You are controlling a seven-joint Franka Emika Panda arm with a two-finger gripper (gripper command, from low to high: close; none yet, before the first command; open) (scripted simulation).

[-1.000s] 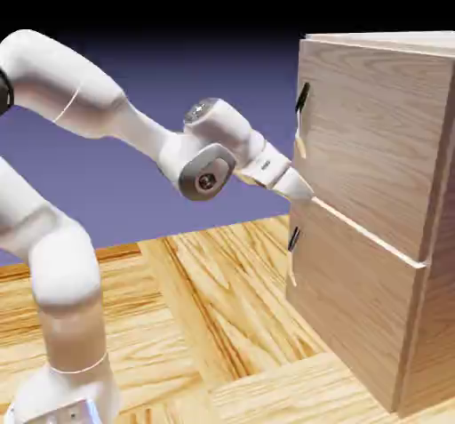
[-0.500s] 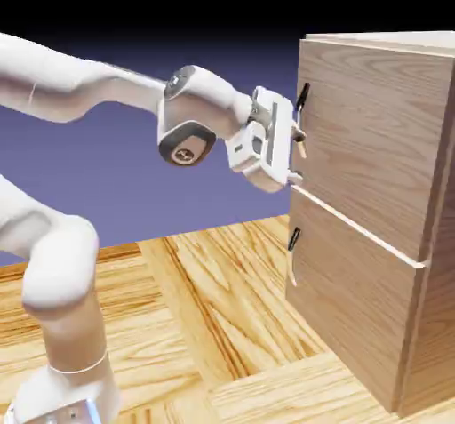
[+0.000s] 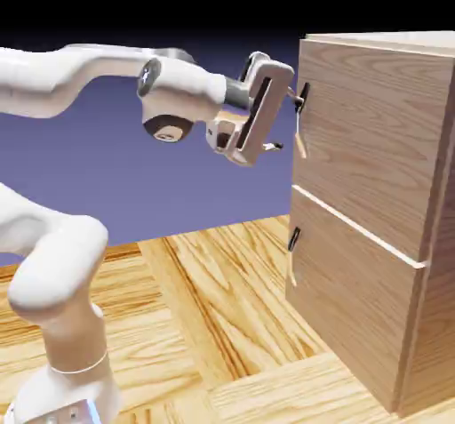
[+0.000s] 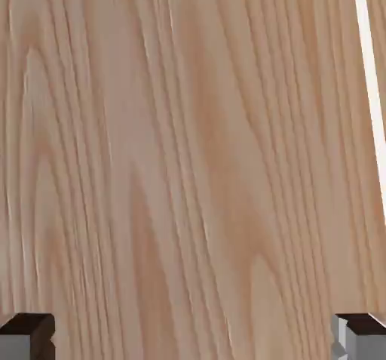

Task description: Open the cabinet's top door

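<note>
The step in hand looks like the approach to the handle: nothing is gripped yet, and the top door (image 3: 378, 147) sits flush with the cabinet's front, not yet swung out.

Nearest the camera in the exterior view, the white arm (image 3: 62, 271) rises from the bench (image 3: 204, 307) at the lower left, bends over at a bulky elbow, and runs its forearm roughly level across toward the right. At its end the wrist is rolled so the flat hand stands nearly on edge, and the pincer (image 3: 290, 122) points at the cabinet (image 3: 373, 227). Its jaws are released and spread wide, one tip beside the upper part of the slim dark-and-tan handle (image 3: 301, 120), the other lower and a little short of the panel. In the hand view the two grey fingertips (image 4: 27, 336) sit far apart at the bottom corners with only wood grain between them; no handle shows there, and a pale seam (image 4: 371, 87) runs along one edge.

The next move, as I judge it, calls for bringing the handle between the tips, clenching on it, then pulling outward along the door's arc. The lower panel's handle (image 3: 293, 252) must be left alone.
</note>
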